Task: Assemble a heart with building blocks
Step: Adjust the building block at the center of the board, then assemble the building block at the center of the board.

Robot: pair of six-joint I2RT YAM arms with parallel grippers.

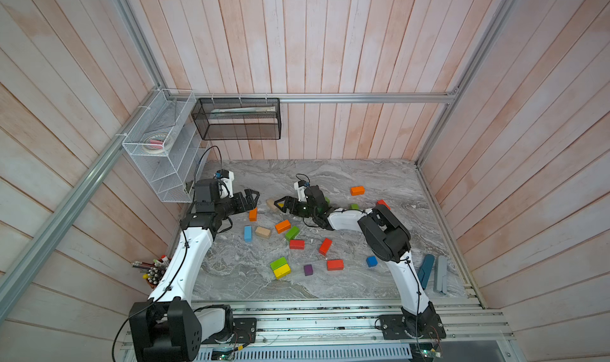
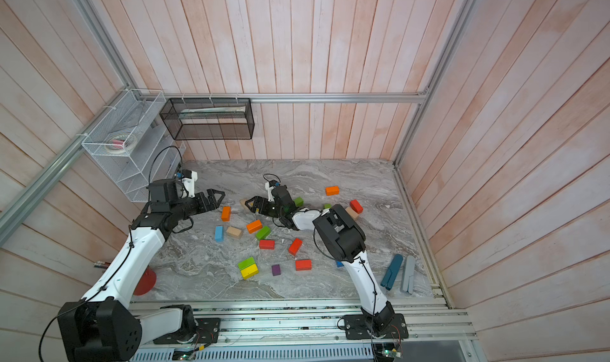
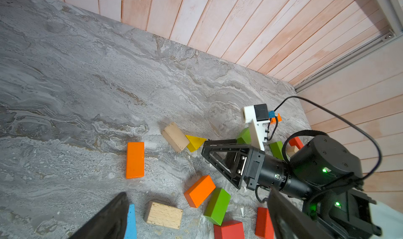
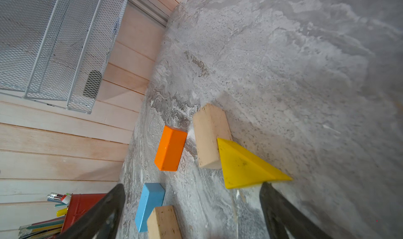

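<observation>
Claws wide open, empty.
Ahead of right claw (image 1: 279, 204): yellow triangular wooden wedge (image 4: 242, 163); beside left claw (image 1: 255, 199): orange wooden brick (image 1: 253, 214).

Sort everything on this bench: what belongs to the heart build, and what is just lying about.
Heart build: yellow wedge, tan brick beside it, light-blue brick, far orange brick, red bricks, green bricks, purple cube, blue cube.
Lying about: dark-blue bar, grey bar, white wire basket, black mesh basket, red pen pot.
</observation>
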